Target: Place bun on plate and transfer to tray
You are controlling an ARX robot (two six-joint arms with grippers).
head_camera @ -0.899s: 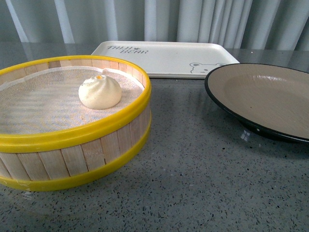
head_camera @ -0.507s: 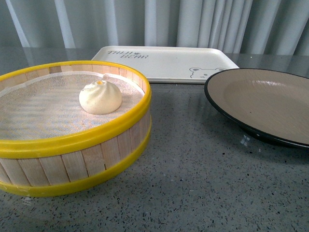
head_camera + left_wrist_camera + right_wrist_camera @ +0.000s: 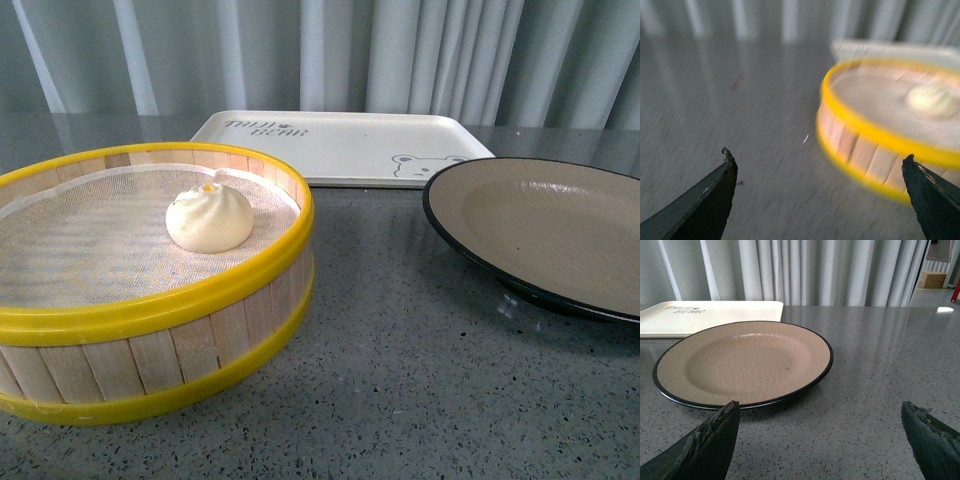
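The cream-white bun (image 3: 209, 219) sits on the white cloth inside the yellow-rimmed wooden steamer basket (image 3: 160, 310) at the front left. The empty grey-brown plate (image 3: 560, 230) with a black rim stands to the right. The cream tray (image 3: 340, 135) with a bear drawing lies behind both. Neither gripper shows in the front view. My left gripper (image 3: 817, 160) is open and empty over the table, beside the basket (image 3: 875, 145); the bun (image 3: 932, 99) shows blurred. My right gripper (image 3: 820, 412) is open and empty just before the plate (image 3: 740, 360), with the tray (image 3: 705, 317) behind it.
The grey speckled table (image 3: 420, 390) runs across the front. Pale curtains (image 3: 320, 50) hang behind the tray. In the right wrist view a cardboard box (image 3: 932, 279) stands on the floor far off.
In the front view the basket, plate and tray have shifted downward in the picture, so the camera has tilted or risen. The bun stays in the basket.
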